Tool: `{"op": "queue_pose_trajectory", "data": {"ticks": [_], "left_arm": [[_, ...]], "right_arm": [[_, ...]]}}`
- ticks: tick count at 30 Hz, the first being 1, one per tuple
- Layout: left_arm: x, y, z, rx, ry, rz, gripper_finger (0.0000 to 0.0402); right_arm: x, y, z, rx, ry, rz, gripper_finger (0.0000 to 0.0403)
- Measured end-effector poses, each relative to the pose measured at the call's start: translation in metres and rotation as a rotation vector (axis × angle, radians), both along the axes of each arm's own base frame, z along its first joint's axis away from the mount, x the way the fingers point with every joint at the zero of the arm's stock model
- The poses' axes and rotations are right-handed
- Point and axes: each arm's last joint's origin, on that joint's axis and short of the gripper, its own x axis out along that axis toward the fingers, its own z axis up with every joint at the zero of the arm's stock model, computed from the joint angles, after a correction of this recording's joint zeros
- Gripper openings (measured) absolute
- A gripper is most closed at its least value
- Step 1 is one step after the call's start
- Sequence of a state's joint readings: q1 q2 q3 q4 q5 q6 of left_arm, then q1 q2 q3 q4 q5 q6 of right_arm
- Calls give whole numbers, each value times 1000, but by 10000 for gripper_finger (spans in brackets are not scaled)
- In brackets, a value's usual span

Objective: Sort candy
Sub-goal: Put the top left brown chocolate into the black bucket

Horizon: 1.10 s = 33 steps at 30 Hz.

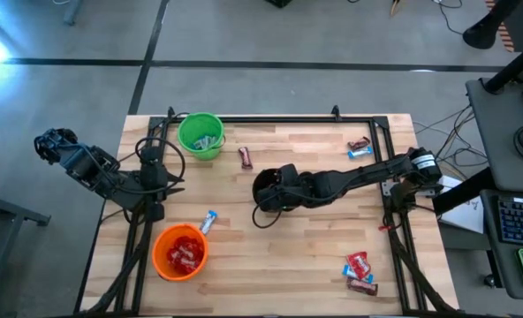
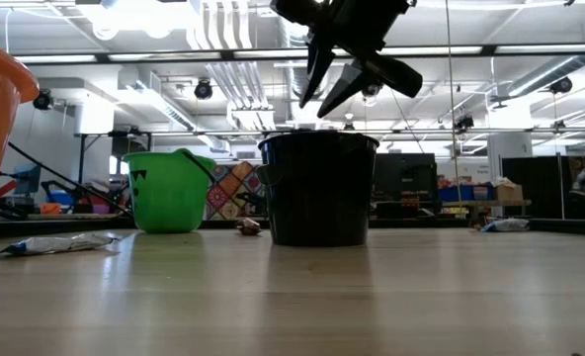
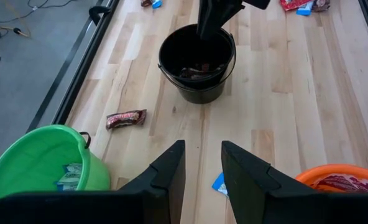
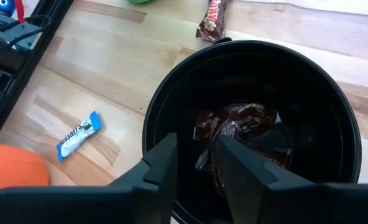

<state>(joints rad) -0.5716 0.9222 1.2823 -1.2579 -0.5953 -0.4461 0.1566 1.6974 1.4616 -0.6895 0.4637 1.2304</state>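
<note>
While your right gripper hangs over the black cup near the table's middle, its fingers stand a little apart with nothing between them. Dark brown candy lies in the bottom of that cup, directly below the fingertips. From the low view you see the same gripper just above the cup's rim, jaws spread and empty.

Your left gripper waits at the table's left side, between the green cup and the orange cup. Its fingers are partly open and hold nothing.

You have one brown bar loose on the wood between the green cup and the black cup. A blue-and-white bar lies just beside the orange cup, on the side toward the black one. Blue-and-white wrappers sit inside the green cup, and red ones fill the orange cup.

Two more groups are still on the table at your right: a brown bar and a blue one near the far right corner, and a red, blue and brown cluster near the front right corner.
</note>
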Motion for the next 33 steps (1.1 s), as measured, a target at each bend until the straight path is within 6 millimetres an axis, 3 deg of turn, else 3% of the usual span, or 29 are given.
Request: {"op": "queue_pose_trajectory", "data": {"ticks": [8, 17, 27, 33], "left_arm": [[0, 0, 0, 0, 0, 0, 87], [0, 0, 0, 12, 3, -10, 87], [0, 1, 0, 48, -1, -15, 87], [0, 1, 1, 70, 1, -27, 87]], "right_arm": [[2, -1, 1, 4, -23, -4, 144], [15, -19, 18, -42, -109, 22, 146], [27, -76, 59, -159, -143, 65, 157], [24, -113, 68, -155, -154, 43, 158]]}}
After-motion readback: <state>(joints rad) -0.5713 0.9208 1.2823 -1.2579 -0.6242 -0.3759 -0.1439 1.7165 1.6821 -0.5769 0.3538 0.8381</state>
